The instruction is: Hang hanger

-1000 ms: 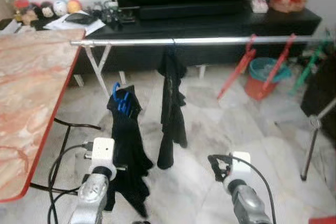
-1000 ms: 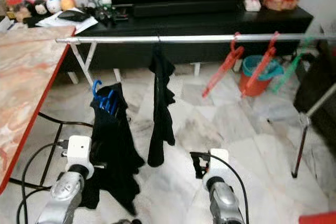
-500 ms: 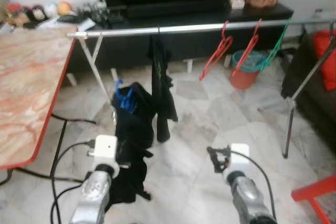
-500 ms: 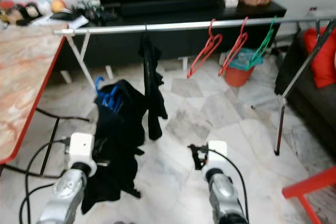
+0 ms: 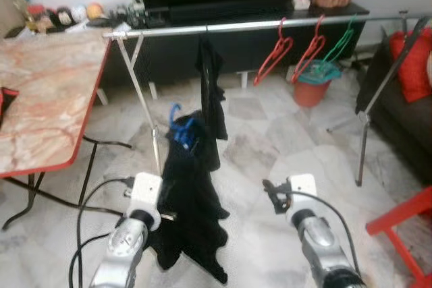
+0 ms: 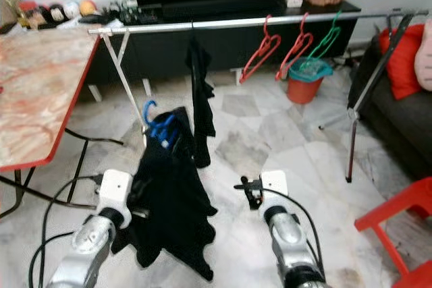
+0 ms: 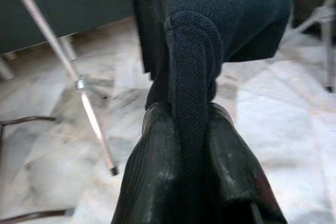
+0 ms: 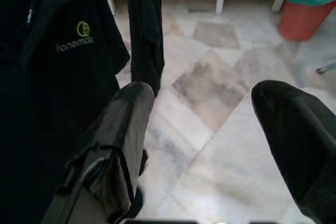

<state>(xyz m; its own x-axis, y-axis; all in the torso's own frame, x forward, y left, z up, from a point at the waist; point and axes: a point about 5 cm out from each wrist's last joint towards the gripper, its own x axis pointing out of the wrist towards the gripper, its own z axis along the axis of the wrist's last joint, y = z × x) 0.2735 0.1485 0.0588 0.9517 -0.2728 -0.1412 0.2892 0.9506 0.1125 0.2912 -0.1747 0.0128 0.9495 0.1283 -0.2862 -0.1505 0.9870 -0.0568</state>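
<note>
A blue hanger [image 5: 179, 128] carries a black garment [image 5: 192, 220] that droops toward the floor in front of me. My left gripper [image 7: 191, 114] is shut on a fold of that garment, low at the left. The silver rail [image 5: 270, 25] runs across the room farther ahead, above the hanger. Another black garment [image 5: 211, 92] hangs on it, with two red hangers [image 5: 273, 55] and a green hanger [image 5: 337, 45] to its right. My right gripper [image 8: 205, 103] is held low at the right, open with nothing between its fingers [image 8: 126, 124].
A marble-top table [image 5: 47, 99] with a red edge stands at the left, dark metal legs under it. The rack's legs [image 5: 145, 99] slant to the floor. An orange bucket [image 5: 312, 89], a dark sofa with a red cushion [image 5: 408, 59] and a red chair [image 5: 405, 227] are at the right.
The whole view has shifted: the rack now looks farther off and more of the room's right side shows. The left gripper still holds the black garment; the right stays open.
</note>
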